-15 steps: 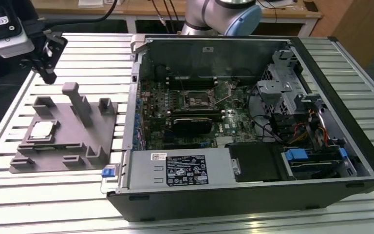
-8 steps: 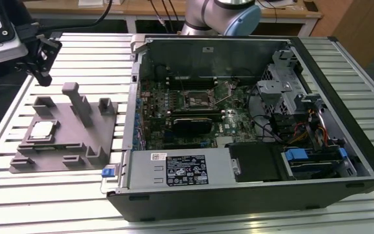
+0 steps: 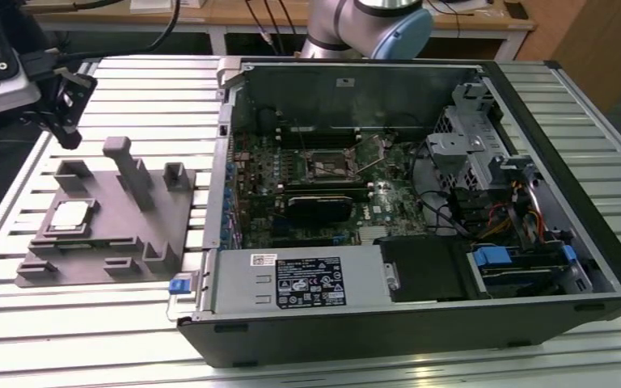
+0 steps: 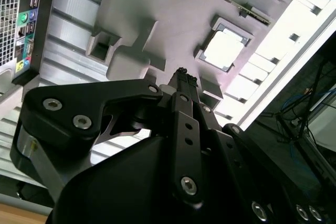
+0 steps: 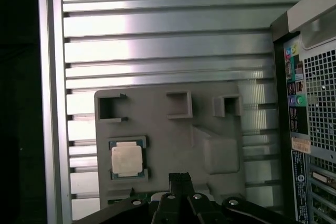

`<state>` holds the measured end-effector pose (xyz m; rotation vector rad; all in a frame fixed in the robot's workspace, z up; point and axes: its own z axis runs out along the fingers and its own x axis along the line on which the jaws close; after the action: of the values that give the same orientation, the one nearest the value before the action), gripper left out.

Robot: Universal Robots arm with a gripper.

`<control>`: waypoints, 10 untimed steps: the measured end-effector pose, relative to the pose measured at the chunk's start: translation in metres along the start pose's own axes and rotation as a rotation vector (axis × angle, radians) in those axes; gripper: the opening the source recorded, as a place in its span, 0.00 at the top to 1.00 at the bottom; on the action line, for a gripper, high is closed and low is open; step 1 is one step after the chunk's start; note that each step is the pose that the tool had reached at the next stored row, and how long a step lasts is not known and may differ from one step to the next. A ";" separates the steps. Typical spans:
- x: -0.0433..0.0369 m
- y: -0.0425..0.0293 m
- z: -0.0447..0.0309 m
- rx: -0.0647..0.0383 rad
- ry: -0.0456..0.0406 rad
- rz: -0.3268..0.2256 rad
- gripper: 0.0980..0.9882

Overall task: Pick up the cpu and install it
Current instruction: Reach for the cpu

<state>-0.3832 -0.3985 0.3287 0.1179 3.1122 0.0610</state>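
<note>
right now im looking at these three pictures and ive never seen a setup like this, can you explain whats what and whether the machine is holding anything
This is one robot arm working at a slatted metal table. The exterior view comes from a camera off the arm. The two wrist views come from cameras riding near its wrist, looking past its end effector, the black pincer part. On the table lie a grey plastic tray with upright blocks and, beside it, an opened computer case showing its circuit board. The cpu, a small silvery square, sits in a recess of the tray. The end effector hangs above the tray, apart from the cpu, shut and holding nothing.
</note>
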 end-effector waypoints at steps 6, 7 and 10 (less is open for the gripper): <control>0.0045 -0.0006 0.0075 0.000 0.0000 0.000 0.99; 0.0052 -0.0007 0.0085 0.001 0.0000 0.000 0.99; 0.0059 -0.0008 0.0103 0.001 0.0001 0.000 0.99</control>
<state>-0.3889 -0.3985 0.3182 0.1177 3.1123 0.0600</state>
